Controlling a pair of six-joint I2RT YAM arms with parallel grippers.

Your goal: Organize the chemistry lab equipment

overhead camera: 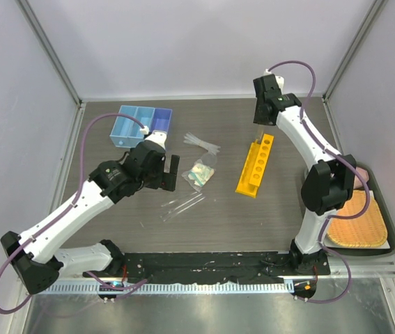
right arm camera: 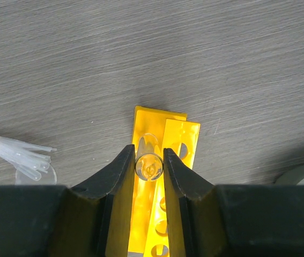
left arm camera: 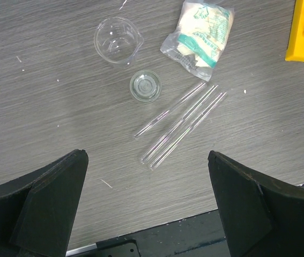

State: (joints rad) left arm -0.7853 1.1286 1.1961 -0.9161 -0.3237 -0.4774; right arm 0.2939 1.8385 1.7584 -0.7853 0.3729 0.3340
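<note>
My right gripper (right arm camera: pixel 149 158) is shut on a clear test tube (right arm camera: pixel 149 167), held upright over the far end of the long yellow rack (right arm camera: pixel 167 129); in the top view the gripper (overhead camera: pixel 259 129) is above the rack (overhead camera: pixel 256 165). My left gripper (left arm camera: pixel 146 157) is open and empty, above the table near three thin glass tubes (left arm camera: pixel 186 119). Beyond them lie a small round clear dish (left arm camera: pixel 145 85), a tiny beaker (left arm camera: pixel 118 39) and a packet with green-beige contents (left arm camera: pixel 199 36). A bundle of droppers (overhead camera: pixel 202 144) lies left of the rack.
A blue compartment tray (overhead camera: pixel 140 126) sits at the back left. An orange woven mat (overhead camera: pixel 356 219) and a pink cup (overhead camera: pixel 361 174) lie in a dark tray at the right edge. A black strip runs along the table's near edge (overhead camera: pixel 211 261).
</note>
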